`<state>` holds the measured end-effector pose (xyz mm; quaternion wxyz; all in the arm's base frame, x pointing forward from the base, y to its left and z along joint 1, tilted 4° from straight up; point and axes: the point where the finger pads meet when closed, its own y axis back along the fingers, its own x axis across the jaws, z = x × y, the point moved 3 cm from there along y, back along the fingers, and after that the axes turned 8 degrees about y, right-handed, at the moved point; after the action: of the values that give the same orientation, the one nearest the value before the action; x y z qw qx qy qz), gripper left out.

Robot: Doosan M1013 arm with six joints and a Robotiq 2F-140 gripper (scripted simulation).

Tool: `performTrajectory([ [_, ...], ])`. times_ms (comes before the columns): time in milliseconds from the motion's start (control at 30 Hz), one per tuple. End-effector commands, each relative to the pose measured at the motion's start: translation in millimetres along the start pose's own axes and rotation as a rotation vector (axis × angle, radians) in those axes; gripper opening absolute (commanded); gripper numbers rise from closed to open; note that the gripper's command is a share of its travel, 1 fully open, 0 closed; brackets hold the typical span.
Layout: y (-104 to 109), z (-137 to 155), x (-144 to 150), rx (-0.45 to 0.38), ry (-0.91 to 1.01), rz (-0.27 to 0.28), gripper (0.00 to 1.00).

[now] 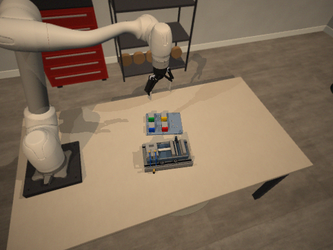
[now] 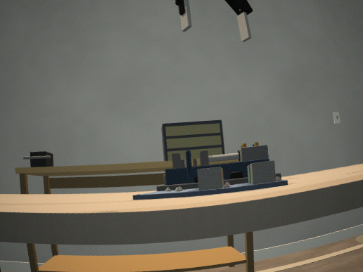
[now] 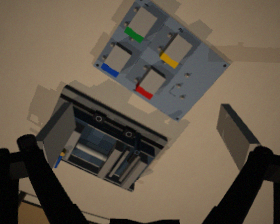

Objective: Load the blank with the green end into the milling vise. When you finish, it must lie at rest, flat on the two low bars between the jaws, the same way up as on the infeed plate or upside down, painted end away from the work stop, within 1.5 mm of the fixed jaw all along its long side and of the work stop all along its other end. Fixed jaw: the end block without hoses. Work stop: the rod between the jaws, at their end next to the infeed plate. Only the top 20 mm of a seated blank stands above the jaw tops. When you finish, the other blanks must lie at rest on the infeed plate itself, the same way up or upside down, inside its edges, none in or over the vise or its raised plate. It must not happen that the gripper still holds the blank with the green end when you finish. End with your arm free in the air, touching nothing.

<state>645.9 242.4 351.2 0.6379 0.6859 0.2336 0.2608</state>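
Above the table, we held our gripper wide open, with nothing between its 2 fingers. It hung in the air, well apart from the plate. Our green blank lay on that plate, at a corner of the group of 4. Beside it sat the yellow blank; the blue blank and red blank made up the row nearer the vise. The painted ends all faced the vise's side. We saw no blank between the jaws, though our wrist view was dim there, with 1 finger covering part of the hose end. The work stop stood upright at the plate's side of the vise, near the fixed jaw.
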Motion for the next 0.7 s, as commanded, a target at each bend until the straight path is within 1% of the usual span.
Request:
performTrajectory([
  [0, 0.1, 0.0, 0.0, 0.0, -0.041, 0.0, 1.0],
  [667, 0.1, 0.0, 0.0, 0.0, -0.314, 0.0, 1.0],
])
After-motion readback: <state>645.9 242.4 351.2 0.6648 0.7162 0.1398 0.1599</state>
